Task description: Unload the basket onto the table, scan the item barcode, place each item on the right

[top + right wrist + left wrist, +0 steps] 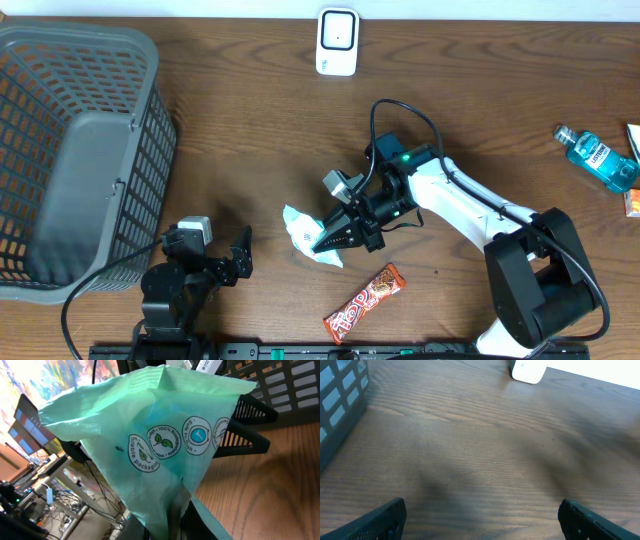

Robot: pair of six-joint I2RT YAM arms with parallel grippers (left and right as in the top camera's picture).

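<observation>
Right claw (335,238) clamps green packet (300,228); left claw (228,262) spread wide near table (250,120) front edge, beside basket (150,140).

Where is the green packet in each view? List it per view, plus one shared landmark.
Overhead: packet just below centre.
Left wrist: not in it.
Right wrist: packet fills the middle.
Landmark: basket, left in overhead, top left in left wrist, top right in right wrist.

Looks like a robotics lab to me: wood tabletop (250,120) set up like a mock checkout with a grey basket (70,150) and white scanner (337,42), plus a monitor (27,422) and tangled cables (75,505) behind.
</observation>
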